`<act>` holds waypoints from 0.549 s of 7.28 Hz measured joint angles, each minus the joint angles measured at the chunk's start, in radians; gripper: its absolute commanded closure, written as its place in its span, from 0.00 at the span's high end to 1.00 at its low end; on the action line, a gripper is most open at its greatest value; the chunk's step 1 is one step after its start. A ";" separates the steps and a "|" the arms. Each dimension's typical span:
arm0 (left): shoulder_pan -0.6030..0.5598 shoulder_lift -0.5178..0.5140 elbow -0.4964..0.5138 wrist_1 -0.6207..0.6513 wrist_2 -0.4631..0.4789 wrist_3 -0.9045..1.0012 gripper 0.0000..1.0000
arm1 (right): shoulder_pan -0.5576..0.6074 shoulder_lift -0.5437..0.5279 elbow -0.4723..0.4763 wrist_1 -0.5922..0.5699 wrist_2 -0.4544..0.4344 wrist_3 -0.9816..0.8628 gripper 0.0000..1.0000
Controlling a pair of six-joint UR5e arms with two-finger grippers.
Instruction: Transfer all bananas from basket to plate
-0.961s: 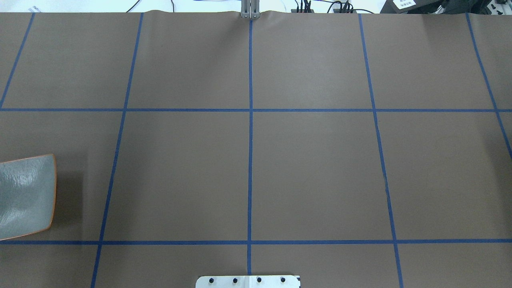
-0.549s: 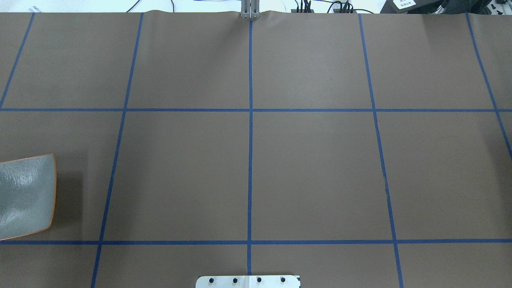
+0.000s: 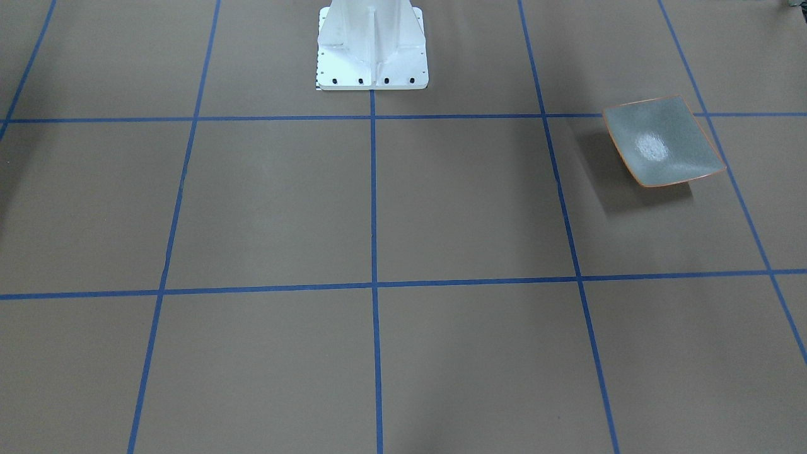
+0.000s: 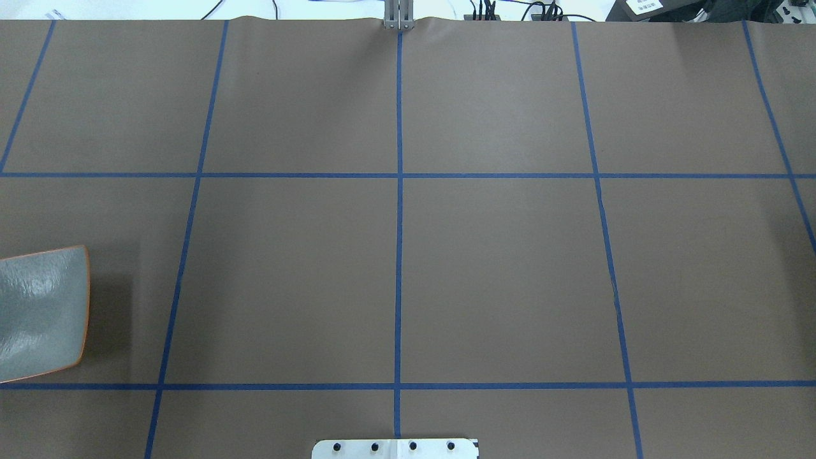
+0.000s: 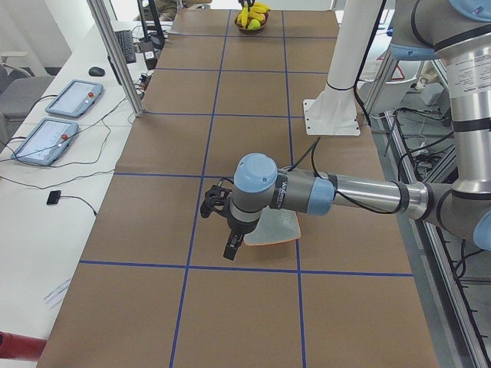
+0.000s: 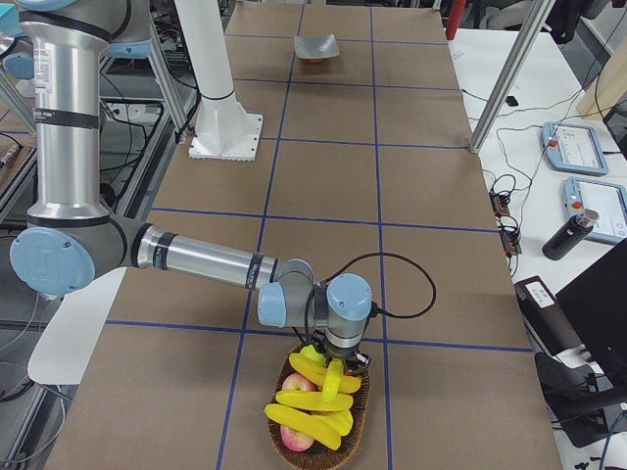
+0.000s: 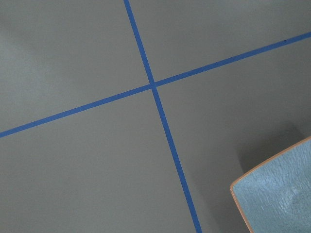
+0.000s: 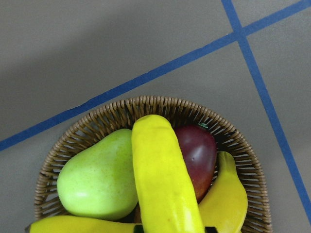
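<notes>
The bananas (image 8: 163, 179) were smooth and glossy, plastic in look. The basket (image 8: 160, 104) was rough woven wicker. The plate (image 3: 681, 157) carried a shiny speckled glaze. The surface (image 4: 497, 274) was covered in matt brown paper.

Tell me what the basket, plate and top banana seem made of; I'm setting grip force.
The basket looks like woven wicker or rattan, matte brown, strands visible along the rim. The plate is probably glazed ceramic: glossy speckled grey-green, bright glare spot, orange rim. The top banana seems plastic: very smooth, evenly yellow.
</notes>
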 measured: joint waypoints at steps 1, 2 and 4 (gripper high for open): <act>0.000 -0.001 0.001 0.000 0.000 0.000 1.00 | 0.017 0.007 0.013 -0.003 0.000 0.019 0.00; 0.000 -0.002 0.001 0.000 0.000 0.000 1.00 | 0.037 0.021 0.020 -0.004 0.001 0.058 0.00; 0.000 -0.009 0.002 -0.005 0.001 0.000 1.00 | 0.050 0.062 0.024 -0.004 0.000 0.223 0.00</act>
